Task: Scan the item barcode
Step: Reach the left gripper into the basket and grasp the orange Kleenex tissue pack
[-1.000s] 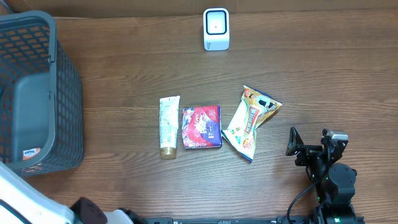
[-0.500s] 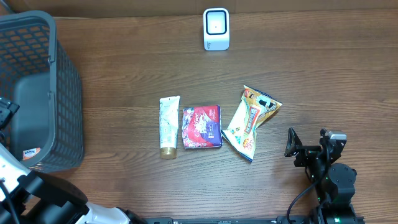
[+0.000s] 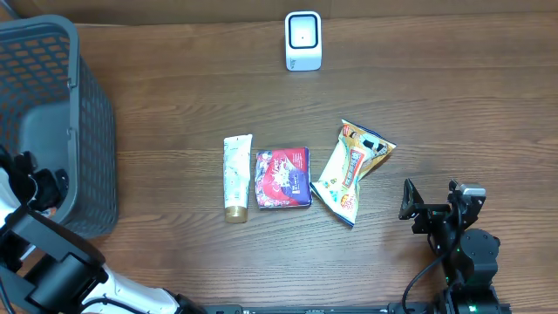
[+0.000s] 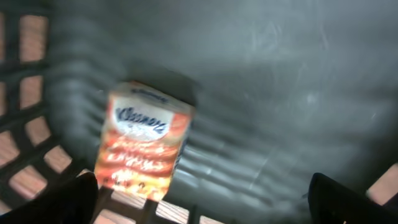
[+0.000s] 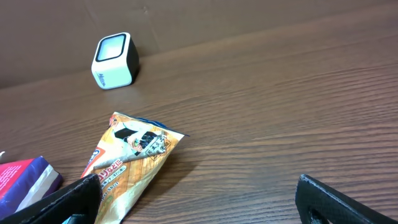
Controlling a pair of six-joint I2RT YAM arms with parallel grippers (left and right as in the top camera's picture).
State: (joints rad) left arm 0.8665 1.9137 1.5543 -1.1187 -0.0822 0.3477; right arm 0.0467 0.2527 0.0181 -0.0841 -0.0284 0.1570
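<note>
Early in the task, by the look of it; no item at the scanner (image 3: 302, 41), none lifted, no barcode turned toward its window; to judge from that, pick-up, carry and presentation all left to do. On the bench (image 3: 453, 105), laid in a row and well short of the scanner: a tube (image 3: 236, 177), just beside it a red packet (image 3: 282, 177), then a snack bag (image 3: 351, 170) a little apart on the right. Inside the basket (image 3: 87, 131) at the left edge, flat on its floor near the mesh wall: a tissue pack (image 4: 143, 140), orange and white, blurred in the left wrist view; no barcode discernible on its upper face. Left gripper (image 4: 208, 202) spread wide and empty, hanging over the basket just above the pack, close but apart from it, with the pack toward the left finger rather than centred; likely the item meant next, though hard to say for certain. Right gripper (image 5: 199, 205) likewise spread wide and empty, low over the bench at the near right, pointed forward to the right of the snack bag, near it yet not touching; well apart from the tube and red packet.
</note>
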